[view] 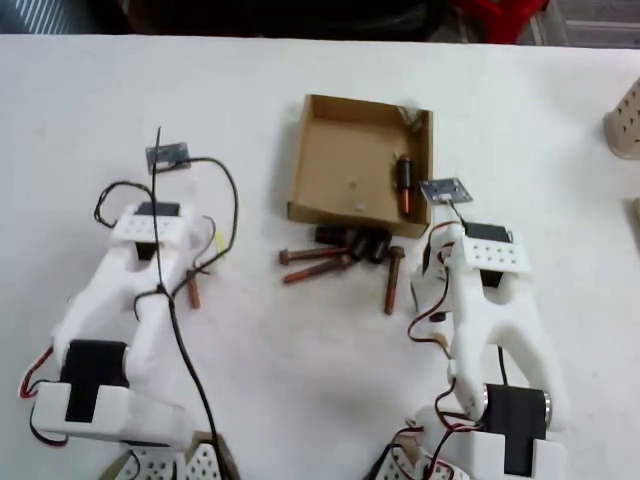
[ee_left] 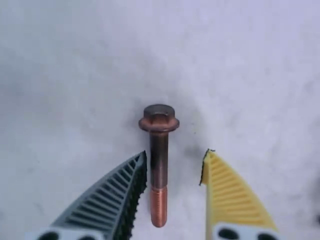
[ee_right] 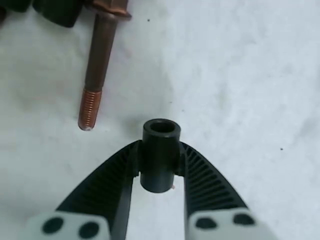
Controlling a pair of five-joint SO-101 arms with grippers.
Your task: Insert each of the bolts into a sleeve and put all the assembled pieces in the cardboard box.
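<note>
A copper bolt (ee_left: 159, 160) lies on the white table between the grey and yellow fingers of my left gripper (ee_left: 175, 161), which is open and straddles its shank. In the high view this bolt (view: 193, 288) sits just right of the left arm. My right gripper (ee_right: 160, 159) is shut on a black sleeve (ee_right: 160, 152), held upright with its bore showing. Another bolt (ee_right: 99, 65) lies close beside it. The cardboard box (view: 330, 160) holds one assembled piece (view: 405, 186). Three loose bolts (view: 318, 270) and several black sleeves (view: 356, 243) lie in front of the box.
A small metal plate (view: 167, 154) lies behind the left arm and another plate (view: 446, 189) by the box's right corner. Black cables (view: 232, 205) loop around the left arm. A pale object (view: 625, 125) stands at the right edge.
</note>
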